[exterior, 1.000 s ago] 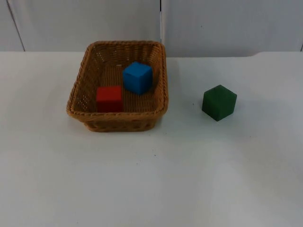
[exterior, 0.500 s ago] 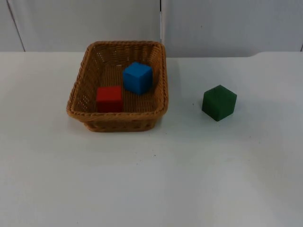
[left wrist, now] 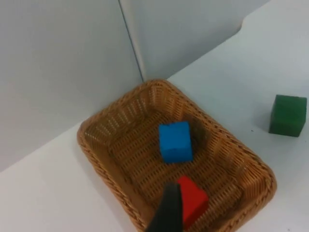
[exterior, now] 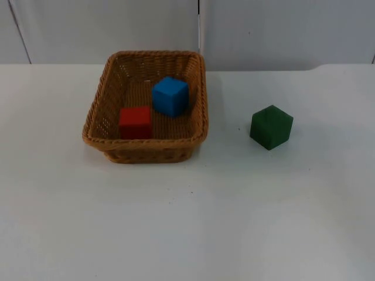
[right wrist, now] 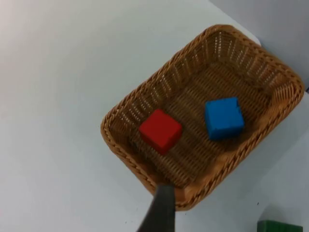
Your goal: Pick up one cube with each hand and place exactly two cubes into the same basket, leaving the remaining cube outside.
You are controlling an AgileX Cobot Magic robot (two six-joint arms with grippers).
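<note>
Nothing has moved since a second ago — your red cube (exterior: 135, 122) and blue cube (exterior: 170, 96) sit in the basket (exterior: 94, 124), the green cube (exterior: 271, 127) well apart on the bench (exterior: 234, 205). The task looks complete; both grippers are partly open.

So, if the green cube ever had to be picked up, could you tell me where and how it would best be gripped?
Probably from straight above, closing on two opposite side faces. The green cube stands alone on the white table, apart from the basket, so its sides are free. It sits turned, a corner toward the camera, so the wrist should rotate to square the fingers with its faces.
</note>
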